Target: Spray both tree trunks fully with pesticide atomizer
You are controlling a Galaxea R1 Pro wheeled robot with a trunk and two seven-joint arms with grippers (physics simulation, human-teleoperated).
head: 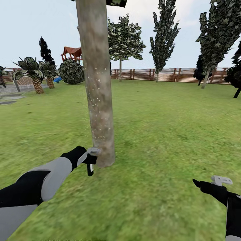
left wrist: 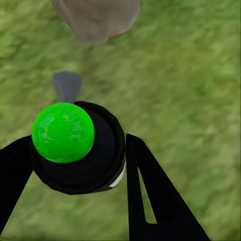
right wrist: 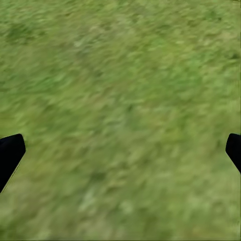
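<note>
Left jaws [left wrist: 75,165] clamped on pesticide atomizer [left wrist: 75,150] beside tree trunk [head: 97,83], right jaws [right wrist: 120,150] spread wide, empty.

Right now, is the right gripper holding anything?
No: in the right wrist view the right gripper has its fingers wide apart with just grass between them.

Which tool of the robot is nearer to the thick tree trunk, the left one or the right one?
Left. The left tool, shut on the pesticide atomizer, is right beside the base of the tree trunk. The right tool hangs open over the grass, far to the trunk's right.
</note>
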